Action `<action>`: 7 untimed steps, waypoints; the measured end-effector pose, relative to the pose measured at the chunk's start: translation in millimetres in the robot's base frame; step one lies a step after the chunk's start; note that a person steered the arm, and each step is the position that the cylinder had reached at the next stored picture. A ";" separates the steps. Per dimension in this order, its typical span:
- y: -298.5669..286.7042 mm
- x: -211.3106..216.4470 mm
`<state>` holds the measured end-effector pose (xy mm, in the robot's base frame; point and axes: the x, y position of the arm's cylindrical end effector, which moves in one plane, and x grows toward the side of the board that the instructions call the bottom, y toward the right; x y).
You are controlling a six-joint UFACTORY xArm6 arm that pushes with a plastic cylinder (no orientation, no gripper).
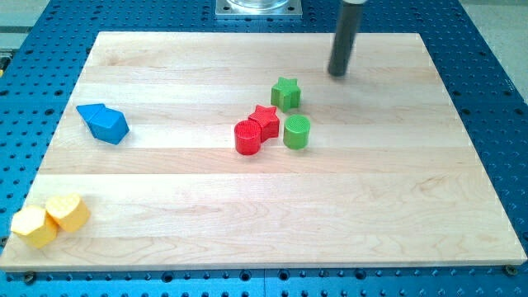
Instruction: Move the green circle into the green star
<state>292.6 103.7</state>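
Green circle [297, 132]: sits a little right of the board's middle, upright, well clear of every edge. Bare wood open to its right and on the near side.

Left to right across the wooden board [247, 214]: two yellow blocks [49, 219] touching each other at the near left corner, close to the left and near edges. Two blue blocks [104, 123] pressed together at mid left, open room all round. Red circle [247, 138] and red star [264, 122] touching near the middle, star just left of the green circle, whether touching it is unclear. Green star [285, 93] just beyond the green circle, slightly left, a small gap between.

My tip [337, 74]: bare rod end, nothing held, touching no block. Stands right of and beyond the green star, near it; green circle lies nearer the front and left of the tip, apart from it. Far edge of the board not far behind the tip.
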 end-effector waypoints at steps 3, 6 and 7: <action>-81.7 54.2; 23.4 61.3; 24.8 59.2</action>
<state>351.8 128.5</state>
